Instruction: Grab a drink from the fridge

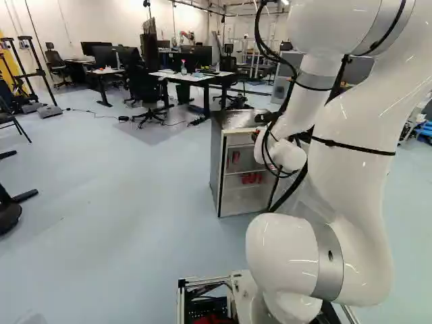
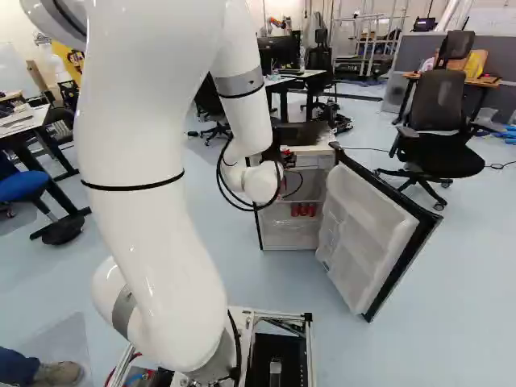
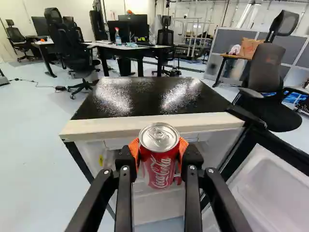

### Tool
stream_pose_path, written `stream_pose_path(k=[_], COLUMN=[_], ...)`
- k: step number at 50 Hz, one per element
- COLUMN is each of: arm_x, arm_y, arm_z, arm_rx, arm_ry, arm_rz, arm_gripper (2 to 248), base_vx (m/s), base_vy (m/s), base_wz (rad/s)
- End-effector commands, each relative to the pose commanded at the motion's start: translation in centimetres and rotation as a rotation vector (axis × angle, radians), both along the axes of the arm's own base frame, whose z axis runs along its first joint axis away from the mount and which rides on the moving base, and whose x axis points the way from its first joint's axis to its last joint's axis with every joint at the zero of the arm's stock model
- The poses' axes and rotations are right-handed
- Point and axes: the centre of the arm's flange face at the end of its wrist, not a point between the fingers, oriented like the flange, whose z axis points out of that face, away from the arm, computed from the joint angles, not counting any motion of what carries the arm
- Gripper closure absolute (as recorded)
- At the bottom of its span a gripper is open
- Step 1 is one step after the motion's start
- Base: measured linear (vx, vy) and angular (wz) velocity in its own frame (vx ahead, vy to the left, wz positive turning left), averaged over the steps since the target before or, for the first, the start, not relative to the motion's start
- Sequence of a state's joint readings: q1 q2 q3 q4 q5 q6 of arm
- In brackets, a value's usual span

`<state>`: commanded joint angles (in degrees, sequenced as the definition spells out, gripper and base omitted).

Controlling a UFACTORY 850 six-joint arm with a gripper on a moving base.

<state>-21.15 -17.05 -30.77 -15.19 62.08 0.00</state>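
Observation:
In the right base view my gripper is partly hidden by the wrist, at the upper front of the small fridge. The wrist view shows the gripper shut on a red drink can, an orange pad against each side. The can's silver lid is visible, level with the fridge's pale front edge and just before it. Beyond lies the fridge's dark top. The fridge door stands wide open. Several red cans stand on a shelf inside.
An office chair stands behind the open door, to its right in the right base view. Desks with monitors and more chairs are beyond the fridge. Another robot is far back. A person's shoe shows at the right base view's lower left.

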Motion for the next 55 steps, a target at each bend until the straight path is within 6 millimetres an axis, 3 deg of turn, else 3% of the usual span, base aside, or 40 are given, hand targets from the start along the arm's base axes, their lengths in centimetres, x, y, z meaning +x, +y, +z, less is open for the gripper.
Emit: stream_pose_path(k=[55], arm_x=[3.7], arm_y=[-0.3], arm_z=[4.4], arm_rx=[-0.037], arm_ry=[-0.006], arm_rz=[0.014], arm_gripper=[151], base_vx=[0.000], base_vy=[0.000], base_wz=[0.000])
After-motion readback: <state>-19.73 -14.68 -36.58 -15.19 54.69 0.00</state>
